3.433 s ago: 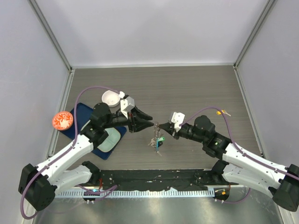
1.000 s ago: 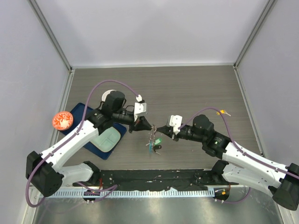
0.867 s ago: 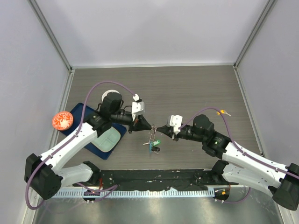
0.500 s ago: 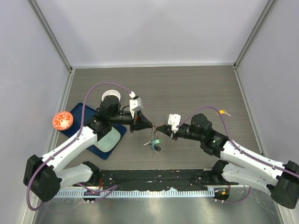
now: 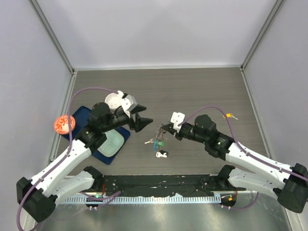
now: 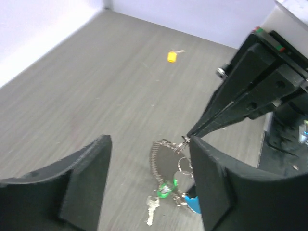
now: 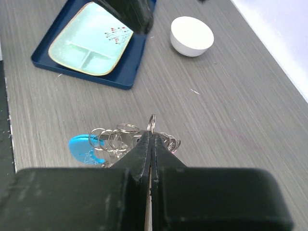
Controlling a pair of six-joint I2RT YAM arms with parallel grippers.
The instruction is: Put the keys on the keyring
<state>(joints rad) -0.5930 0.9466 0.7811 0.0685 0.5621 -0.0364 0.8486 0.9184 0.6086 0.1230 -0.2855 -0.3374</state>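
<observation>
Right claw (image 7: 151, 137) pinches the keyring (image 7: 118, 137) above the tabletop (image 7: 226, 101) centre, keys (image 6: 151, 211) dangling. Left claw (image 6: 149, 144), jaws apart at its ten o'clock, should back away without snagging them.

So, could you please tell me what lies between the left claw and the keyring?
Only bare table: the top view shows the open left claw standing apart from the keyring, with nothing between them.
</observation>
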